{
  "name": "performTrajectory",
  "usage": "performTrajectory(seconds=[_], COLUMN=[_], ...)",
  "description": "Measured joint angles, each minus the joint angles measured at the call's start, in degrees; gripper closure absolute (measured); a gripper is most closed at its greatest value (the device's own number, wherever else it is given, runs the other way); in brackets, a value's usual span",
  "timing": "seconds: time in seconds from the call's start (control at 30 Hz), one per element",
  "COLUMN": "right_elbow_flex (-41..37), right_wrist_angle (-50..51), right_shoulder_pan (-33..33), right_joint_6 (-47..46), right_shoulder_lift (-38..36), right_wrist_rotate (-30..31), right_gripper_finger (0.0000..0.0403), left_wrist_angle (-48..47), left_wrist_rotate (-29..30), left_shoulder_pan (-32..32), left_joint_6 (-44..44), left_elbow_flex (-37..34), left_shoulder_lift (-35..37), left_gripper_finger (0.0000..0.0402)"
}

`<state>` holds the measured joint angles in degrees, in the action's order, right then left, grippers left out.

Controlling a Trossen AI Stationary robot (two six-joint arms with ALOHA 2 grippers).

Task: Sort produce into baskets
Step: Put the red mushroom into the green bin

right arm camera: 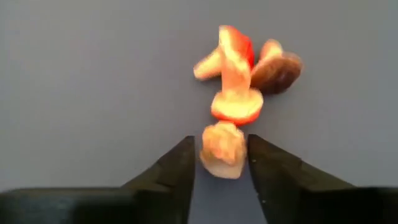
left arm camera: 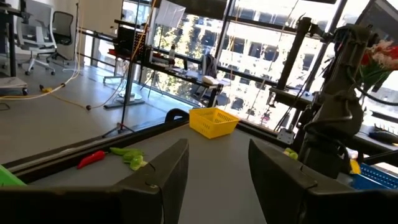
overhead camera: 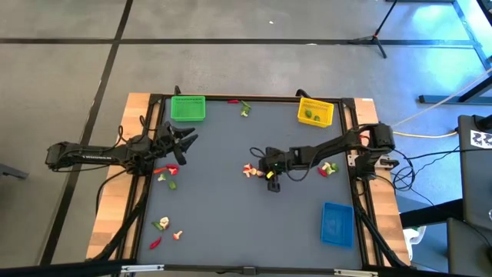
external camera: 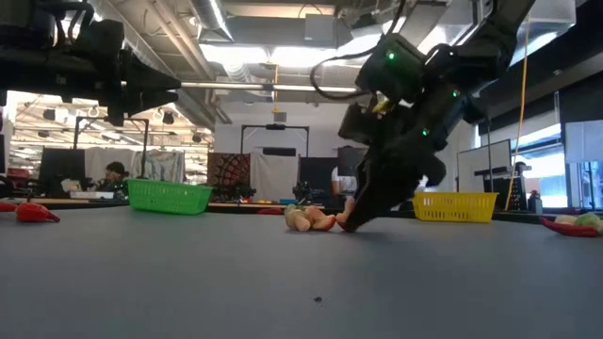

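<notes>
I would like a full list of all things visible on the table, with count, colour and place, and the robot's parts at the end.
green basket: one, bright green, far edge, left.
yellow basket: one, yellow, far edge, right; green pieces inside.
blue basket: one, blue, near right corner.
centre produce cluster: several pieces, red and beige, table middle.
other produce: scattered red, green and beige pieces; exact count unclear.
left pincer: one, dark, open, raised near the green basket.
right pincer: one, dark, fingers either side of a beige mushroom piece of the centre cluster.

Too small from above to sort by kind: produce beside the left arm. Blurred up close: mushroom pile.
</notes>
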<state>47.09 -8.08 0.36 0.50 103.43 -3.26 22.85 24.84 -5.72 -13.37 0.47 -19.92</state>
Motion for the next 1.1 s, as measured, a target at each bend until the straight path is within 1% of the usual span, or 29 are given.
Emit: performTrajectory(seconds=[0.23, 0.3, 0.4, 0.53, 0.63, 0.73, 0.83, 0.97, 1.1], right_elbow_flex=[0.0, 0.0, -0.1, 1.2, 2.7, 4.4, 6.4, 8.2, 8.5], right_wrist_angle=[-0.6, -0.3, 0.7, 3.1, 2.8, 2.3, 1.7, 1.6, -0.3], right_shoulder_pan=[0.0, 0.0, -0.1, -1.2, -3.0, -5.0, -6.6, -8.0, -8.3], right_joint_6=[0.2, 0.9, 2.5, 3.0, 3.0, 3.0, 3.0, 3.0, 3.0], right_shoulder_lift=[0.3, -0.3, -2.8, -6.9, -9.2, -10.3, -10.4, -10.4, -10.4], right_wrist_rotate=[0.3, 0.3, 1.0, 3.1, 3.9, 3.9, 3.8, 3.8, 3.7], right_gripper_finger=[0.0368, 0.0387, 0.0389, 0.0372, 0.0369, 0.0372, 0.0374, 0.0372, 0.0372], left_wrist_angle=[0.0, 0.0, 0.1, 0.5, 0.5, 0.5, 0.5, 0.7, 0.6], left_wrist_rotate=[0.0, 0.0, 0.0, -0.1, -0.5, -0.8, -2.5, -4.3, -6.3], left_shoulder_pan=[0.0, 0.0, 0.0, 0.0, 0.0, 0.0, 0.0, 0.1, 0.1], left_joint_6=[0.0, 0.0, -0.1, -0.3, -0.5, -1.1, -0.4, 0.5, 1.5], left_elbow_flex=[0.0, 0.0, 0.0, 0.0, 0.0, 0.4, 1.9, 5.4, 9.2], left_shoulder_lift=[0.0, 0.0, 0.0, 0.0, 0.0, 0.0, -1.1, -4.3, -10.1], left_gripper_finger=[0.0237, 0.0237, 0.0238, 0.0238, 0.0238, 0.0238, 0.0238, 0.0238, 0.0238])
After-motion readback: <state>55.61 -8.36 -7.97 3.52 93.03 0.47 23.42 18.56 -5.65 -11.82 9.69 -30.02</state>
